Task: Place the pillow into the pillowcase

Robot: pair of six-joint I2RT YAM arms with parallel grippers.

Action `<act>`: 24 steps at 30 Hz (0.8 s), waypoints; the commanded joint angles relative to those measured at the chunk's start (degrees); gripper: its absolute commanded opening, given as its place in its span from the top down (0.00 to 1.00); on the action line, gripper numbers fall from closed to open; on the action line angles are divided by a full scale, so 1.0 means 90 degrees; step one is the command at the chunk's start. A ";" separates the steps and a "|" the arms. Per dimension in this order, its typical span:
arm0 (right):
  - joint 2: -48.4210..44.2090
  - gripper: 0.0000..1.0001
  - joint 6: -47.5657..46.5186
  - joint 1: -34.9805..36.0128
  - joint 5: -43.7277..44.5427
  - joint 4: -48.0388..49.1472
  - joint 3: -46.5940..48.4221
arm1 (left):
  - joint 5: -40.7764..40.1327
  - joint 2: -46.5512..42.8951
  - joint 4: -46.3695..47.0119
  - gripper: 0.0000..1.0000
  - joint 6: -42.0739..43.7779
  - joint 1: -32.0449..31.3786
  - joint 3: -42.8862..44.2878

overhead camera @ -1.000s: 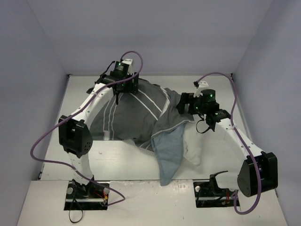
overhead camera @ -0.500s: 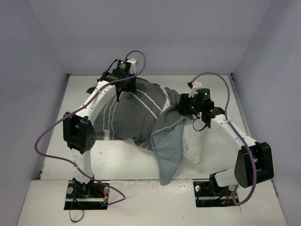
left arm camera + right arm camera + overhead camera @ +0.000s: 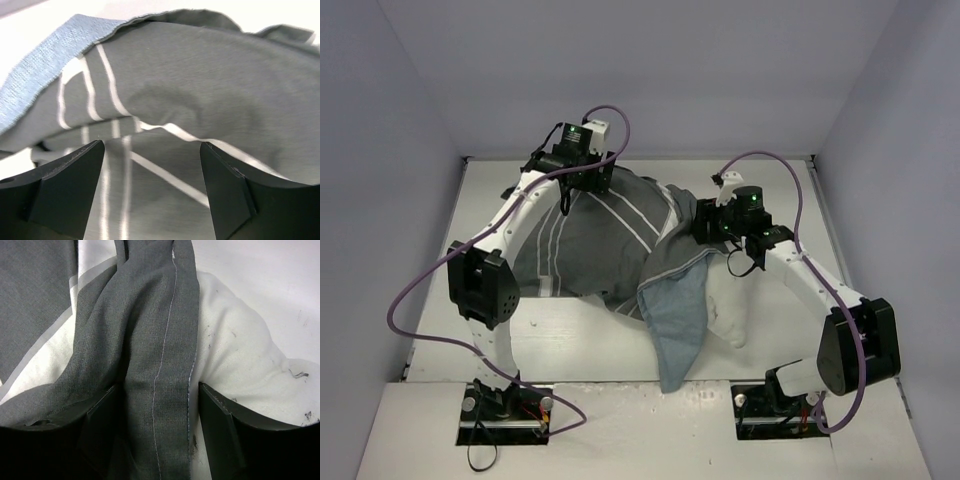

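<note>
The pillowcase (image 3: 600, 235), dark grey with white stripes, lies humped over most of the pillow in the middle of the table. Its pale blue-grey reverse (image 3: 675, 325) hangs toward the near edge. The white pillow (image 3: 730, 300) shows bare at the right. My left gripper (image 3: 590, 182) hovers open over the striped top at the back left; in the left wrist view, the left gripper (image 3: 151, 145) has only striped pillowcase (image 3: 200, 85) beneath it. My right gripper (image 3: 157, 387) is part open around a bunched pillowcase hem (image 3: 150, 340), with pillow (image 3: 240, 355) against its right finger.
The white table (image 3: 570, 330) is boxed in by pale walls at the back and both sides. Purple cables (image 3: 420, 290) loop off both arms. The blue-grey flap reaches the table's near edge (image 3: 665, 385) between the two arm bases.
My right gripper has slid left onto the pillowcase hem and partly closed around it. My left gripper has shifted slightly at the back of the pillowcase and stands open.
</note>
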 commanded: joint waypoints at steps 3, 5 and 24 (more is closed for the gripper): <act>0.0004 0.42 -0.0322 0.0104 -0.0476 0.0170 0.0294 | 0.0416 0.0043 0.0141 0.26 0.1438 0.0142 0.0421; 0.0043 0.42 -0.0361 0.0104 -0.0525 0.0170 0.0323 | 0.0534 0.0121 0.0141 0.26 0.1605 0.0171 0.0489; 0.0190 0.97 -0.0664 0.0133 -0.1043 0.0170 0.0440 | 0.2759 0.0757 -0.0357 1.00 0.1987 0.0533 0.1280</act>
